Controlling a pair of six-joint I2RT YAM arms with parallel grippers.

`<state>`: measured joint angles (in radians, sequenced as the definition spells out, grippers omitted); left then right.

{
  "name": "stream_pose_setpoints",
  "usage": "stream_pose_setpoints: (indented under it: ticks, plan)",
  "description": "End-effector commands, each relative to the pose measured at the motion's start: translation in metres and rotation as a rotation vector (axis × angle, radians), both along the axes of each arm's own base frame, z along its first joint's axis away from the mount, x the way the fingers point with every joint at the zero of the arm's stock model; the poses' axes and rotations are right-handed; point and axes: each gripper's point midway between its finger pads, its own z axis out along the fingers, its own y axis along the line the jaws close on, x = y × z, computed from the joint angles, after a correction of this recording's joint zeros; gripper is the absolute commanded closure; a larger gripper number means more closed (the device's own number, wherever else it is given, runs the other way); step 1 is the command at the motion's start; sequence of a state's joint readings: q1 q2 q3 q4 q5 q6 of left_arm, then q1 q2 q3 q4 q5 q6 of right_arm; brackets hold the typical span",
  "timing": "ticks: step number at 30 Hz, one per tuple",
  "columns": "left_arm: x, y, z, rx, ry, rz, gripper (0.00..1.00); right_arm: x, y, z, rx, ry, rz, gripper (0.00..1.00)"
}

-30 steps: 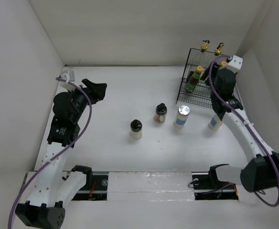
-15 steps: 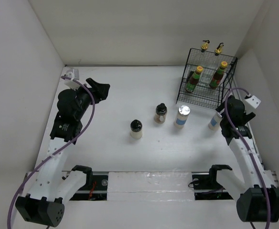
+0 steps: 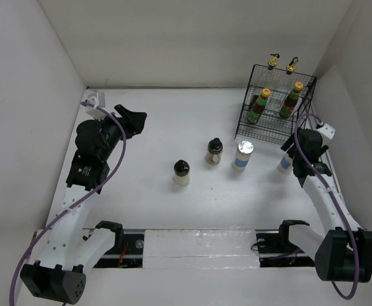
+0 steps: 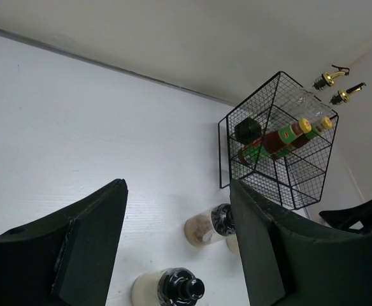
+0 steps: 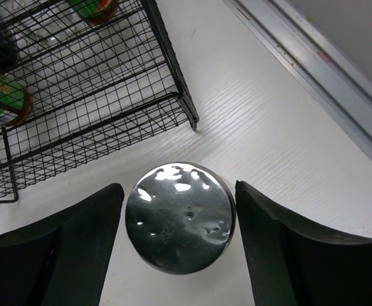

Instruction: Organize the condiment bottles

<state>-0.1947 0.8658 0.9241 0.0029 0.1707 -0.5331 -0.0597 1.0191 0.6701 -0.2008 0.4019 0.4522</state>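
A silver-capped shaker [image 5: 179, 217] stands on the table between the fingers of my right gripper [image 5: 181, 237], which is open with a small gap on each side of the cap. Seen from above, this shaker [image 3: 285, 167] is just in front of the wire rack, under the right gripper [image 3: 290, 155]. A second shaker [image 3: 242, 155] and two black-capped jars [image 3: 214, 151] [image 3: 181, 172] stand mid-table. My left gripper [image 3: 132, 120] hovers open and empty at the far left. In the left wrist view, both jars [image 4: 210, 227] [image 4: 169, 291] show between its fingers [image 4: 92, 242].
The black wire rack [image 3: 246, 122] sits at the back right by the wall. It holds two yellow-capped sauce bottles [image 3: 258, 106] [image 3: 290, 101] on a lower shelf and two gold-spouted glass bottles [image 3: 272, 62] [image 3: 292, 65] on top. The right wall is close behind the right arm.
The right arm swung from the rack down to the shaker in front of it, its fingers now on either side of the cap. The left arm shifted slightly, then held still.
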Motion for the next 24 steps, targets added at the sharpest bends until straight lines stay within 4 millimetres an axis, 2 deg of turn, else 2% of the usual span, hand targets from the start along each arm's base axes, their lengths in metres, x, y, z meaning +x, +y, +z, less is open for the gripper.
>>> stream_pose_setpoints:
  ticks: [1,5,6,7,9,10,13,14,15,16,17,19,20,23,24]
  plan:
    - [-0.005,-0.004,0.017,-0.018,-0.060,-0.024,0.39,0.008,0.000,0.012,-0.019,-0.057,-0.002,0.25]
    - [-0.005,-0.004,0.017,-0.018,-0.060,-0.024,0.39,0.007,0.007,0.024,-0.025,-0.097,0.005,0.41]
    - [-0.005,-0.004,0.017,-0.018,-0.060,-0.024,0.39,0.006,0.010,0.033,-0.030,-0.119,0.008,0.44]
    - [-0.005,-0.004,0.017,-0.018,-0.060,-0.024,0.39,0.004,0.013,0.036,-0.033,-0.122,0.016,0.44]
    - [-0.005,-0.004,0.017,-0.018,-0.060,-0.024,0.39,0.003,0.028,0.057,-0.042,-0.169,0.051,0.44]
    - [-0.004,-0.003,0.017,-0.018,-0.060,-0.015,0.39,0.000,0.034,0.082,-0.041,-0.224,0.062,0.44]
    - [-0.005,-0.004,0.017,-0.018,-0.060,-0.025,0.39,-0.003,0.052,0.123,-0.049,-0.325,0.105,0.44]
    - [-0.005,-0.004,0.017,-0.018,-0.060,-0.025,0.39,-0.005,0.056,0.149,-0.054,-0.381,0.111,0.44]
    - [-0.005,-0.004,0.017,-0.018,-0.060,-0.025,0.39,-0.006,0.054,0.160,-0.067,-0.398,0.101,0.44]
    - [-0.005,-0.004,0.017,-0.018,-0.060,-0.025,0.39,-0.006,0.059,0.173,-0.067,-0.433,0.114,0.44]
    - [-0.005,-0.004,0.017,-0.018,-0.060,-0.025,0.39,-0.002,0.059,0.197,-0.074,-0.501,0.114,0.44]
    - [-0.004,-0.004,0.015,-0.018,-0.060,-0.025,0.39,0.007,0.065,0.215,-0.070,-0.549,0.127,0.45]
    - [-0.004,-0.004,0.015,-0.018,-0.060,-0.025,0.39,0.017,0.066,0.232,-0.065,-0.581,0.126,0.45]
    - [-0.004,-0.004,0.015,-0.018,-0.060,-0.025,0.39,0.038,0.069,0.253,-0.079,-0.610,0.149,0.45]
    - [-0.004,-0.004,0.015,-0.018,-0.060,-0.025,0.39,0.056,0.067,0.265,-0.094,-0.642,0.143,0.45]
